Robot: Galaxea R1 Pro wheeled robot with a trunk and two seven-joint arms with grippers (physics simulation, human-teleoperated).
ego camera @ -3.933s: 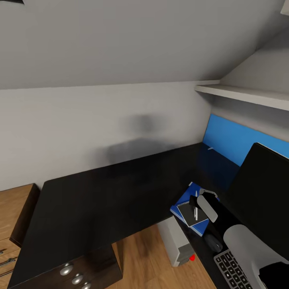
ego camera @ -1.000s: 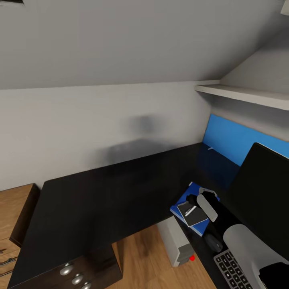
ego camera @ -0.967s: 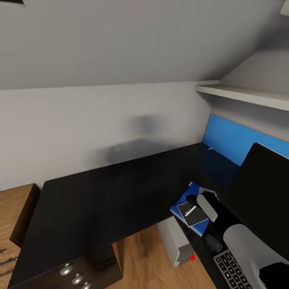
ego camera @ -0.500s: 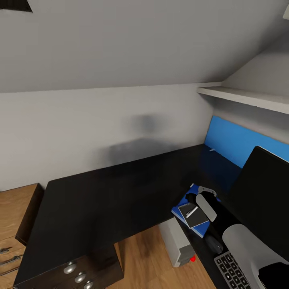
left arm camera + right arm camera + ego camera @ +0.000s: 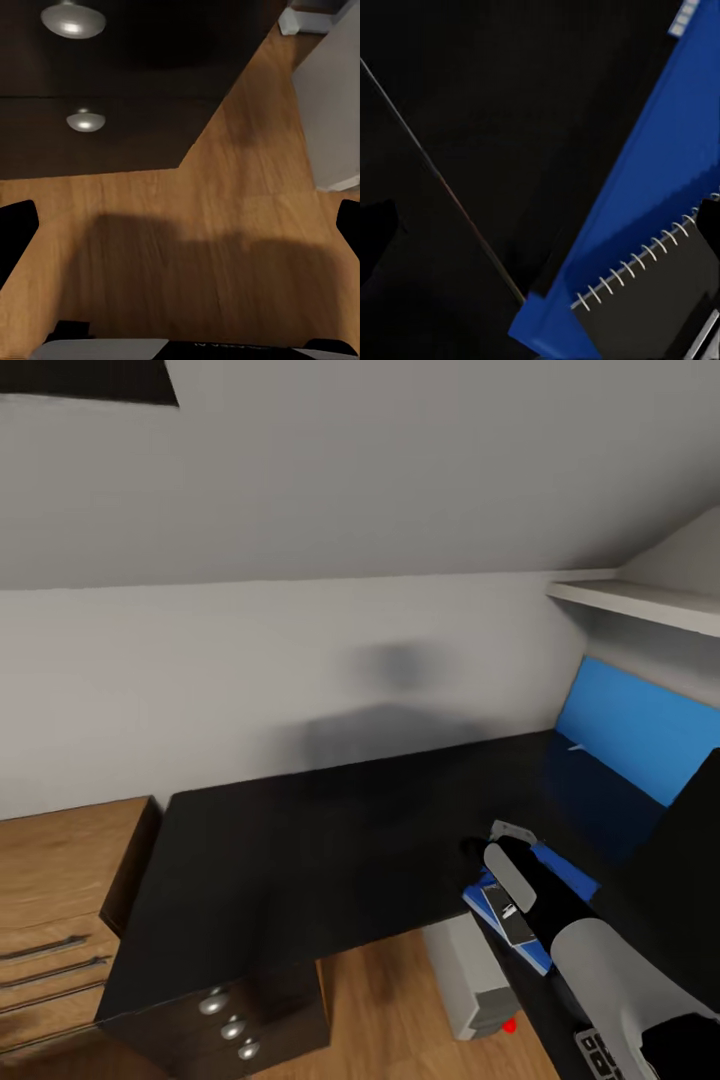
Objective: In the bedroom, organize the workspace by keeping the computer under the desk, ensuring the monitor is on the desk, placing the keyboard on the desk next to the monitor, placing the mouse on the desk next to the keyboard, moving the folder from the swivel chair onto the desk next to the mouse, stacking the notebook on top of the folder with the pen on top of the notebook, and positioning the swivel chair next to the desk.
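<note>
Nothing pinched in the right claw (image 5: 540,225): spread wide, hanging low over bare desk and the folder's edge, beside the dark spiral-bound notebook (image 5: 660,307). Off to the side of the claw, a thin pale streak on the cover, prob. the pen (image 5: 706,330); too small to be sure. Below that, the flat bright-blue folder (image 5: 562,875), on the glossy black L-shaped desk (image 5: 320,840) w/ one corner close to the desk edge. Straight down from that corner, the boxy light-grey computer tower (image 5: 472,982) on the wood floor.

Risks, judged from here:
- Pulling the arm back low could drag a fingertip across the cover, roll the pen off and skew the stack.
- Nudging the folder toward the edge could tip it over, onto the tower.
- Swinging wide could clip the black flat monitor (image 5: 690,860) well to the right of the claw.

Left claw (image 5: 180,232) also spread, empty, over bare floor beside the dark drawers w/ round silver knobs (image 5: 73,18).
</note>
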